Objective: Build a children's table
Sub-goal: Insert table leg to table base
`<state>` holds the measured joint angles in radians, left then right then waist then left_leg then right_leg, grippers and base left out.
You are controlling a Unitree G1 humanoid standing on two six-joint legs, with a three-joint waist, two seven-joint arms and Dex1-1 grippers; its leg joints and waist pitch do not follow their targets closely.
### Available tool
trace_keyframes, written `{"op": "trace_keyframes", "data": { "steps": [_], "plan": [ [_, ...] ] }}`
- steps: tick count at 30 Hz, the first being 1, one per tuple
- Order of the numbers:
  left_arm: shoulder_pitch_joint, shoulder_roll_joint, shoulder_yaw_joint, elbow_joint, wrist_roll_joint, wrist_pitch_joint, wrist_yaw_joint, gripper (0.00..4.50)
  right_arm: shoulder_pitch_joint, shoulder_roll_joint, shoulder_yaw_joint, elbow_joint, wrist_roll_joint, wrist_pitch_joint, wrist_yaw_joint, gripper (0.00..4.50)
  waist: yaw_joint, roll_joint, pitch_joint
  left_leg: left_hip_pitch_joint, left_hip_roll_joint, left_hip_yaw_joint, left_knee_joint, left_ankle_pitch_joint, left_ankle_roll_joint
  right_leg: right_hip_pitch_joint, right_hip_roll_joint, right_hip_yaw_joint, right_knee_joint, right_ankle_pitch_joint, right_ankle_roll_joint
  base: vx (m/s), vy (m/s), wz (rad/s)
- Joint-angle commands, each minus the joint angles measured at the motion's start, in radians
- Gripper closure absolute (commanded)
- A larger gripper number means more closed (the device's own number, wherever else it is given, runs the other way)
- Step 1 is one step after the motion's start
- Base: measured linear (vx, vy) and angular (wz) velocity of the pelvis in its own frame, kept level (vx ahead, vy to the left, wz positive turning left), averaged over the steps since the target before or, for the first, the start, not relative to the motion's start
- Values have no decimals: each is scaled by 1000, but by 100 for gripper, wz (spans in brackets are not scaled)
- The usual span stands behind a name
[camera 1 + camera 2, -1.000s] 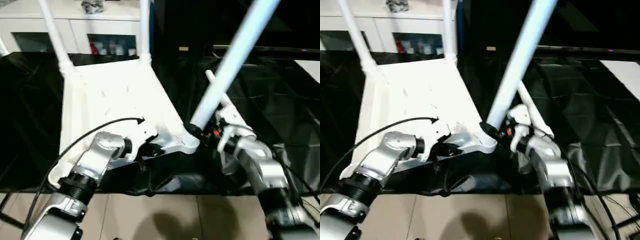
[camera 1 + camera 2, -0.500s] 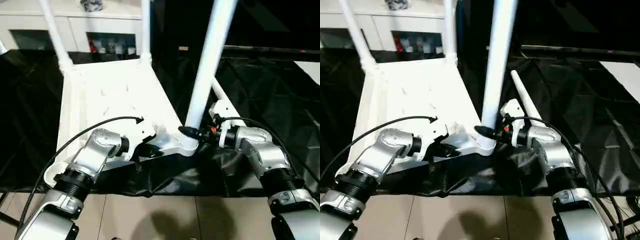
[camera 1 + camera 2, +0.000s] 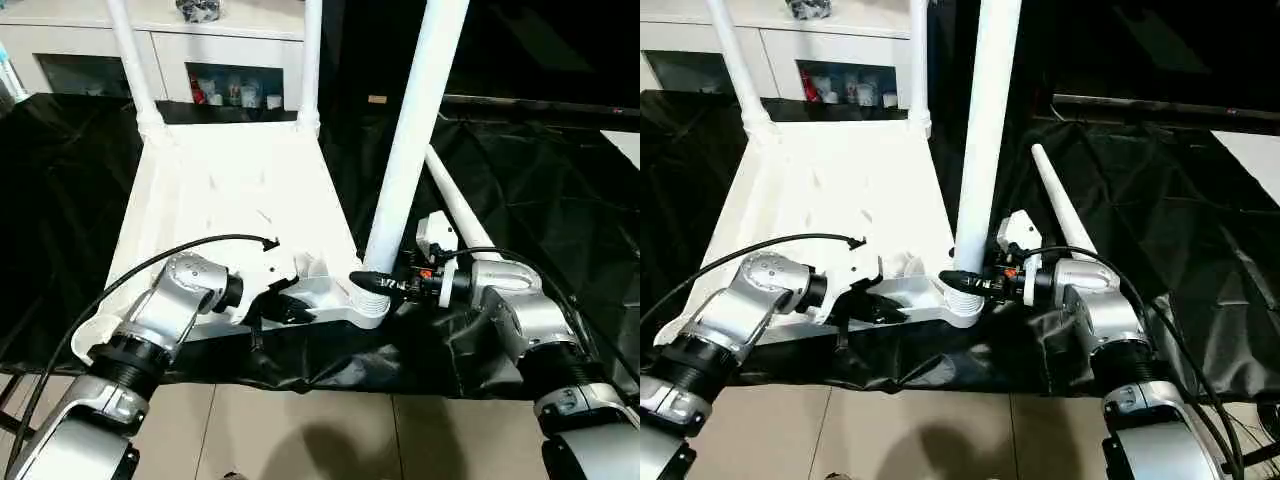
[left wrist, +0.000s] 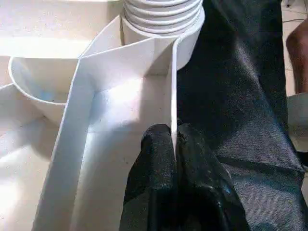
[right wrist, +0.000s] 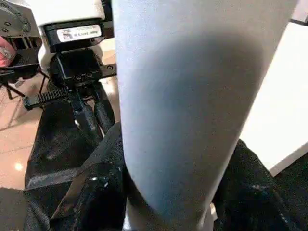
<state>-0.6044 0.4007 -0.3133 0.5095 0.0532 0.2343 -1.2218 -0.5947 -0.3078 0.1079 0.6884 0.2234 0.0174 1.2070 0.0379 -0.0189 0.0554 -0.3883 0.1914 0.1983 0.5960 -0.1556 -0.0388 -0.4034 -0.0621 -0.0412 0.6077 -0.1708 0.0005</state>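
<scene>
Left gripper [image 3: 290, 308]: you have it pinched on a thin rib at the near edge of the upturned white plastic square tabletop [image 3: 235, 190].
Right gripper [image 3: 372, 285]: you clasp the upright white tapered leg [image 3: 410, 150] at its base, in the near-right corner socket.
Hidden: leg tops cut off.

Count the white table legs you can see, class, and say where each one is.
4. Two stand in the far corner sockets, one stands at the near right corner in the right gripper, leg, and one lies loose on the black cloth. None seems hidden.
</scene>
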Motion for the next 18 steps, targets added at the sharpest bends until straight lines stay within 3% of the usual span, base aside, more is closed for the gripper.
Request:
{"op": "trace_keyframes", "data": {
  "steps": [1,4,7,9,10,12,16,18],
  "plan": [
    [-78,-23,22,-7,-26,-28,31,450,51,17,66,69,-50,32,39,262,-1,4,-60,36,43,-26,-76,-397,-9,22,-75,39,-92,-399,-219,0,0,0],
    [-89,-40,38,8,-27,-15,66,450,48,28,56,83,-49,31,14,262,2,4,-59,38,44,-27,-75,-406,-11,20,-77,39,-95,-423,-215,0,0,0],
    [-117,-89,80,35,-24,45,193,450,1,76,-5,171,-56,18,-185,262,-5,1,-53,38,42,-30,-76,-431,-24,15,-78,36,-98,-488,-203,0,0,0],
    [-124,-103,91,40,-20,61,232,450,-16,93,-29,199,-52,11,-250,262,-10,-4,-54,39,39,-35,-74,-447,-33,15,-81,31,-105,-553,-178,0,0,0],
    [-139,-139,112,45,-11,94,320,450,-56,130,-77,267,-48,12,-423,262,-17,-6,-52,37,39,-39,-74,-459,-43,12,-83,26,-109,-598,-159,0,0,0],
    [-146,-163,128,45,-5,119,379,450,-77,150,-99,303,-44,6,-508,262,-29,-5,-53,29,37,-47,-77,-473,-54,19,-83,16,-110,-618,-141,0,0,0],
    [-154,-219,165,30,17,185,534,450,-111,181,-99,365,-75,-25,-649,262,-48,0,-56,22,42,-51,-85,-498,-49,26,-85,-1,-107,-526,-161,0,0,0],
    [-152,-248,177,18,37,215,622,450,-130,202,-110,394,-82,-43,-728,262,-51,-8,-57,29,36,-45,-79,-501,-33,20,-86,1,-115,-503,-173,0,0,0]
  ]
}}
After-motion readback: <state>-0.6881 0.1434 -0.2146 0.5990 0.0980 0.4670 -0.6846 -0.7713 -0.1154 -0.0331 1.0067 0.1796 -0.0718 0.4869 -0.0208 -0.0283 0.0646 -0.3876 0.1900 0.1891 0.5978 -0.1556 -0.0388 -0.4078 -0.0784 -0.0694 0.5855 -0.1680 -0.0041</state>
